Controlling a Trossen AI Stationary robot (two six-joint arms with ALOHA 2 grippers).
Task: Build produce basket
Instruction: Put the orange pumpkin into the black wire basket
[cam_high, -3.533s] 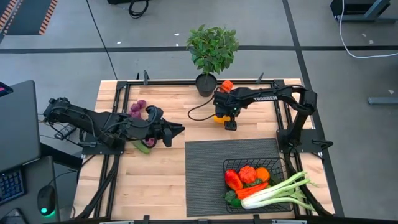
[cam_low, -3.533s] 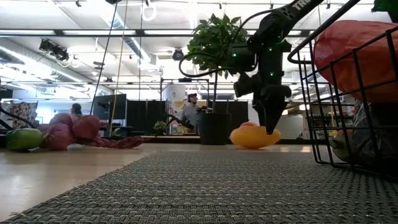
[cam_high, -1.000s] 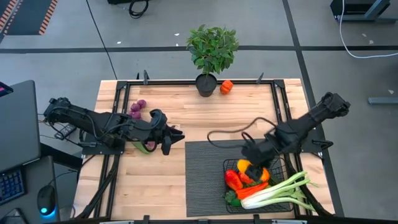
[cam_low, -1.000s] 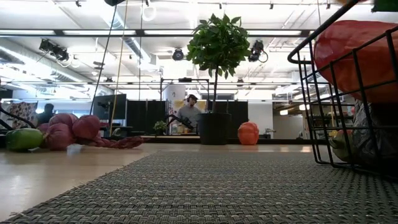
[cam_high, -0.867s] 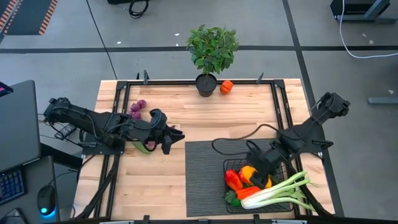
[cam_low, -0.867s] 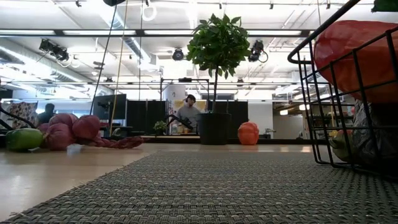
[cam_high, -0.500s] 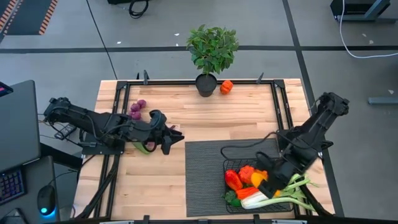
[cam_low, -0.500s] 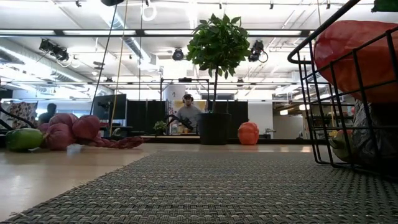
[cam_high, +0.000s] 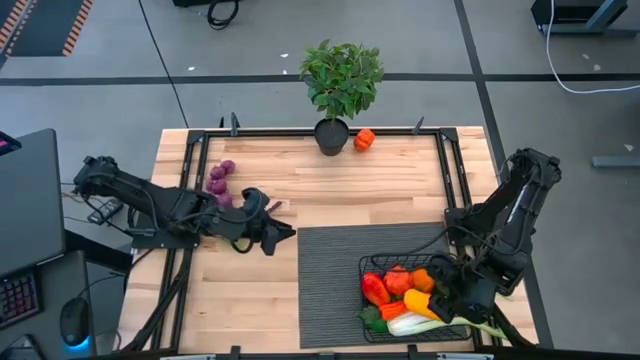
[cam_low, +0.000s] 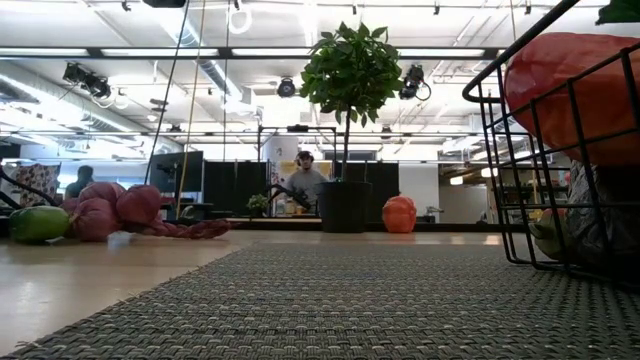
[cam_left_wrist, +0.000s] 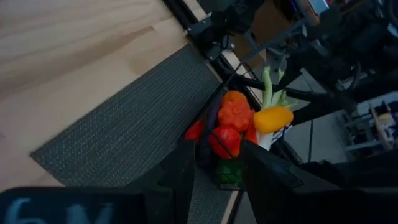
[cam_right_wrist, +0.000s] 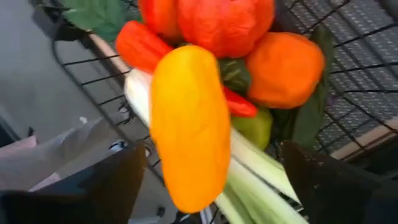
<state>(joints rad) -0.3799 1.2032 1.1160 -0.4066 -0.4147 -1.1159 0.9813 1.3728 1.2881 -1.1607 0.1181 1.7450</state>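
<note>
The black wire basket (cam_high: 366, 264) stands on the mat near the table's near right corner. It holds red (cam_high: 375, 289) and orange produce, a white-green leek (cam_high: 470, 322), and a yellow pepper (cam_high: 424, 303) lying across the leek. My right gripper (cam_high: 455, 298) hovers over the basket, open. In the right wrist view its fingers (cam_right_wrist: 121, 177) stand wide on either side of the yellow pepper (cam_right_wrist: 189, 124). My left gripper (cam_high: 285, 233) is partly open, high over the table's left half. The green cucumber (cam_low: 38, 222) and purple produce (cam_high: 218, 176) lie on the wood.
A dark ribbed mat (cam_high: 335, 275) lies under the basket. A potted plant (cam_high: 340, 85) stands at the far edge with a small orange vegetable (cam_high: 364, 139) beside its pot. Bare wood stretches between the two arms. People show far off in the room behind.
My right gripper has moved from in front of the potted plant toward the near right edge, taking the yellow pepper along; the pepper now lies in the basket across the leek. My left gripper has shifted slightly toward the near edge.
</note>
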